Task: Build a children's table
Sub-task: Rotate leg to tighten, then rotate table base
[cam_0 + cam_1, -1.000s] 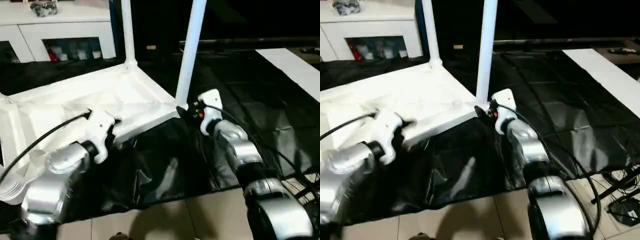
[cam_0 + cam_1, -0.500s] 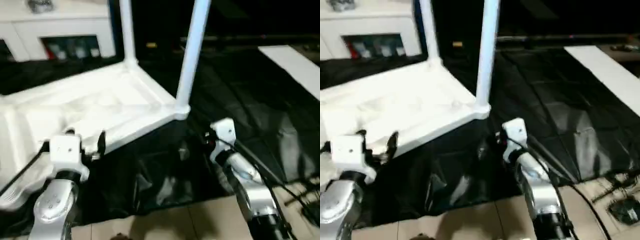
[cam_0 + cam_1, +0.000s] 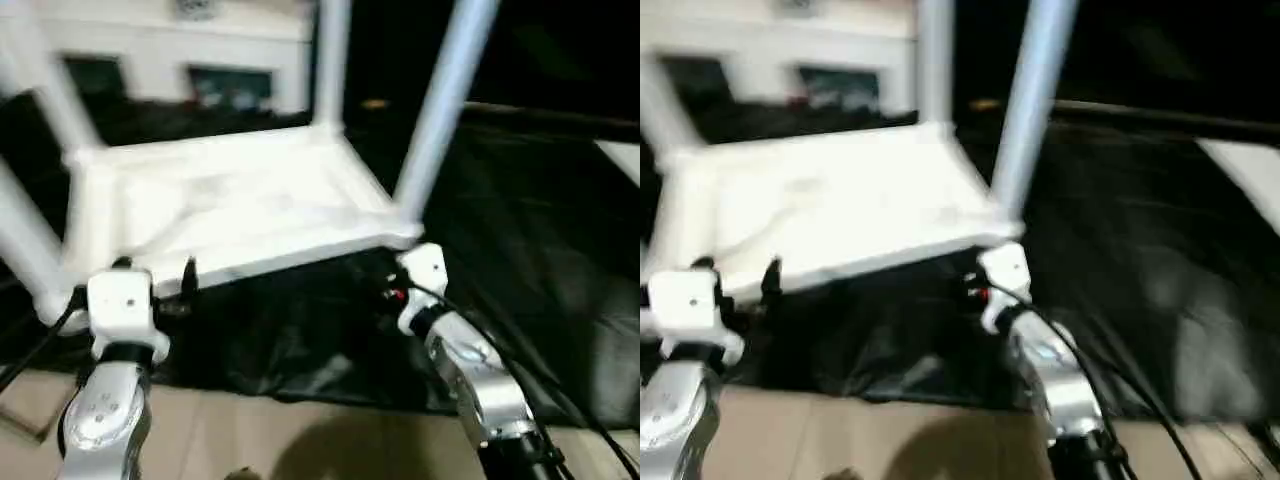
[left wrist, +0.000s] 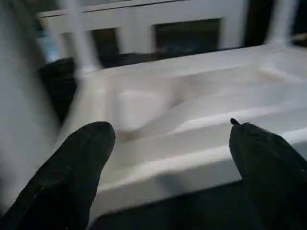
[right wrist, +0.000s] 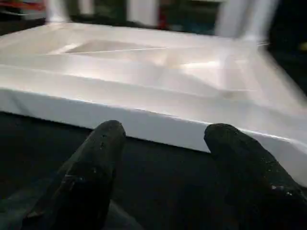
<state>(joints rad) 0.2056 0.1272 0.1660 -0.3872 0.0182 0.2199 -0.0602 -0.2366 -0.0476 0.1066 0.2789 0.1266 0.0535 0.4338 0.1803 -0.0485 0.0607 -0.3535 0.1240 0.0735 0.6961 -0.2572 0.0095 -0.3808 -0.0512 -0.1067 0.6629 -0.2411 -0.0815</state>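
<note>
The left gripper (image 4: 168,163) has its two black fingers (image 4: 72,172) spread wide apart with nothing between them; it hangs just off the near long edge of the tabletop (image 3: 240,205), toward that edge's left end, not touching it. The right gripper (image 5: 160,172) also stands with its fingers (image 5: 91,167) apart and empty, a little narrower, just short of the same near edge, close below the tabletop's near right corner.

The tabletop lies upside down on the black-draped table (image 3: 520,230), ribbed underside facing up. Legs rise from its corner sockets: the near right leg (image 3: 445,100) stands tall above the corner beside the right gripper, the far right leg (image 3: 330,60) rises behind it, a blurred near left leg (image 3: 25,245) slants up from the corner beside the left gripper, and another leg (image 3: 45,85) shows at the far left corner. Beyond the tabletop stands a white cabinet (image 3: 180,45).

With all four legs apparently seated, the assembly stage looks finished or nearly so, and the step in hand reads as readying to take hold of the built table by its near edge, probably to turn it upright. That calls for both grippers to advance level until the rim sits between their fingers, then to clamp together evenly, well spaced along the edge, so the table does not twist or swing its long legs against the cabinet.
</note>
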